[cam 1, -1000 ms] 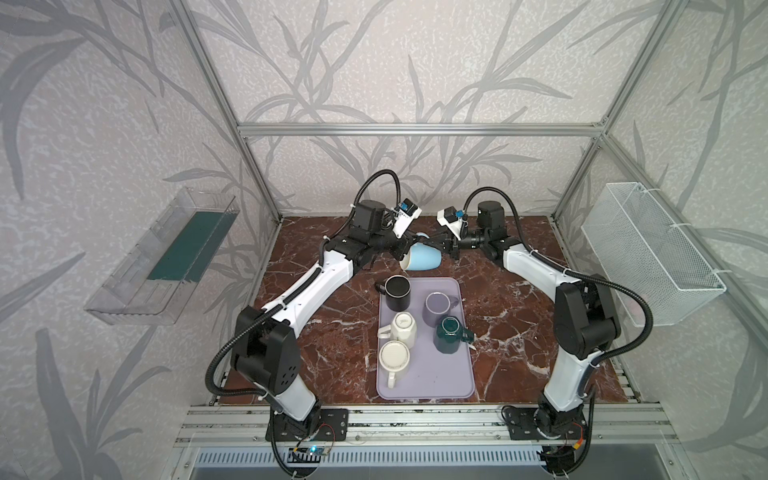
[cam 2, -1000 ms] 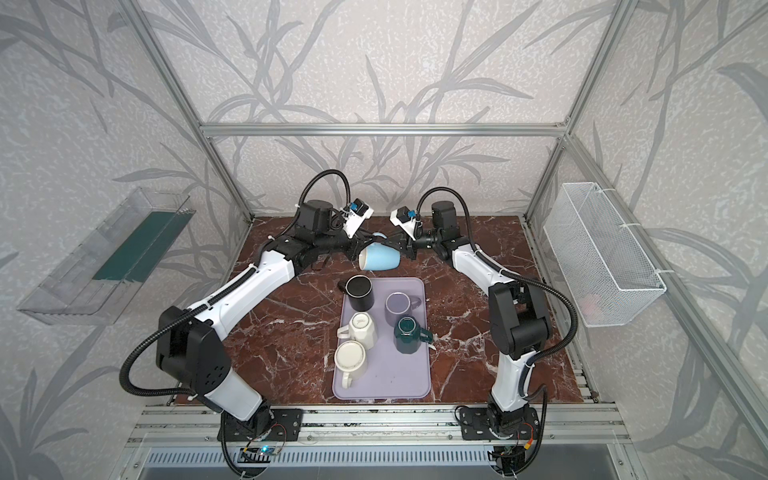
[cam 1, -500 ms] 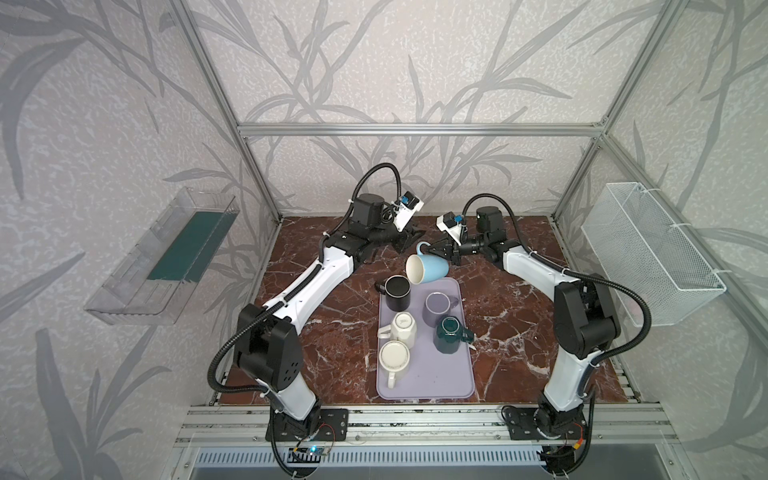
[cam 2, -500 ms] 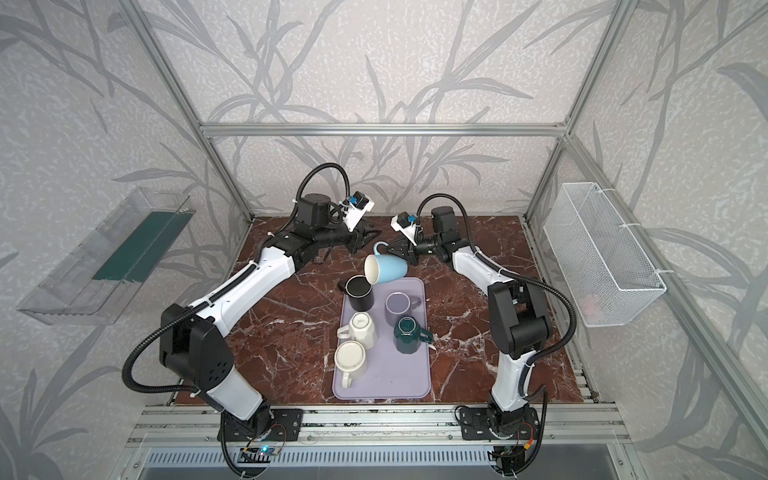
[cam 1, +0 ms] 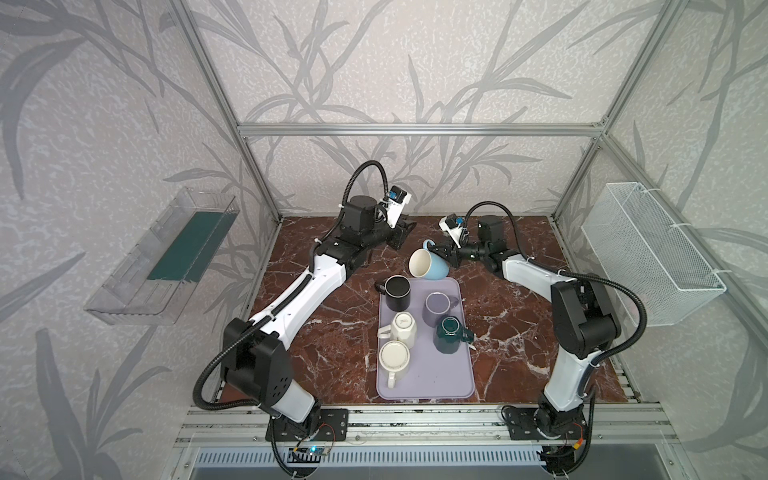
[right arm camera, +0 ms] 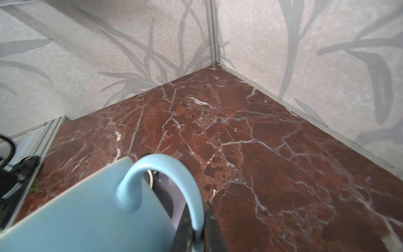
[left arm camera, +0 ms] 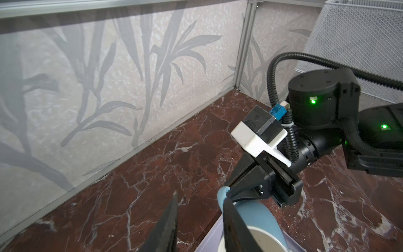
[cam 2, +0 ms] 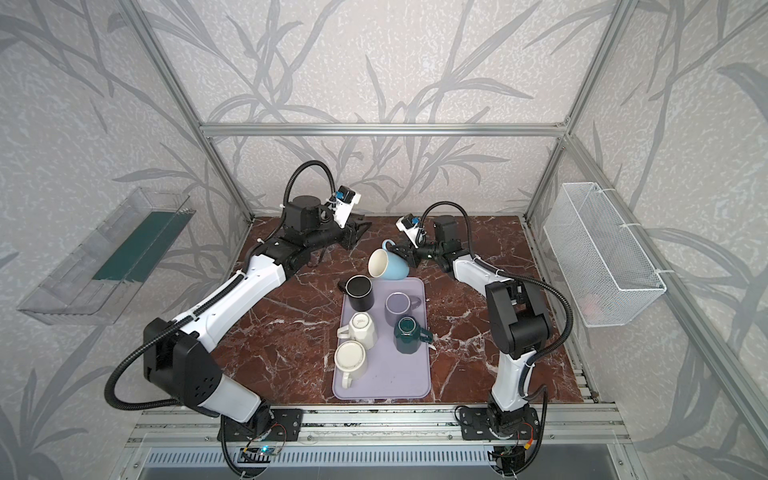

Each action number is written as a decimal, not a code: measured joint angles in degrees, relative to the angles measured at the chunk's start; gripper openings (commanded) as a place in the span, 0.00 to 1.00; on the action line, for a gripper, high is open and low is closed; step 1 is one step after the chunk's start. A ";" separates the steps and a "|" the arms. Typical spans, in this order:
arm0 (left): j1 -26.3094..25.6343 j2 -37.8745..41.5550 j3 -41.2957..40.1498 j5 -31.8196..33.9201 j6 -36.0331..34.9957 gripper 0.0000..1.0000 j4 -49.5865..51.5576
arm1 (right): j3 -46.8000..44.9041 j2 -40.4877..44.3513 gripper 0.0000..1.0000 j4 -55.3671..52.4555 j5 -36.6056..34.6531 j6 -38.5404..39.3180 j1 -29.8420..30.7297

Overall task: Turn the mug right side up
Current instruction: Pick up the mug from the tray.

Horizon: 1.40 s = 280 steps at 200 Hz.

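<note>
Right hand (right arm camera: 198,221) clamped on tilted blue mug (cam 1: 432,266) handle, left hand (cam 1: 407,229) apart and empty, cream mug (cam 1: 404,329) base mark unreadable

The mug (cam 1: 437,271) hangs at the tray's (cam 1: 432,376) far edge.

Twin overhead views, two close wrist-cams
</note>
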<state>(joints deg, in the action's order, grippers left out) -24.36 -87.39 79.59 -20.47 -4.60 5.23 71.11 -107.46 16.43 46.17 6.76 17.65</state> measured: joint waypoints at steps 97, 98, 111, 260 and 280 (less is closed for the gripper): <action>-0.76 8.70 -8.09 14.99 11.08 0.35 2.67 | -5.66 -3.41 0.00 14.05 -28.26 -18.49 -0.13; -0.76 8.70 -8.09 15.04 11.19 0.35 2.73 | -5.77 -3.50 0.00 14.25 -28.57 -18.67 -0.13; -1.14 8.13 -7.85 15.91 13.42 0.35 4.09 | -6.84 -4.15 0.00 16.04 -31.04 -19.63 -0.15; -5.92 -15.04 15.78 10.69 28.79 0.34 22.05 | -9.70 -18.36 0.00 47.43 -27.82 -33.22 -5.73; -5.90 -19.17 21.57 7.85 30.34 0.34 24.87 | -9.62 -19.17 0.00 52.04 -24.74 -35.54 -6.36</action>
<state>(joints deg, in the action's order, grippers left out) -30.26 -106.56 101.16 -12.62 25.74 30.11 61.49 -126.63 68.47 21.43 -28.77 11.29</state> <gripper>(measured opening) 0.339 0.092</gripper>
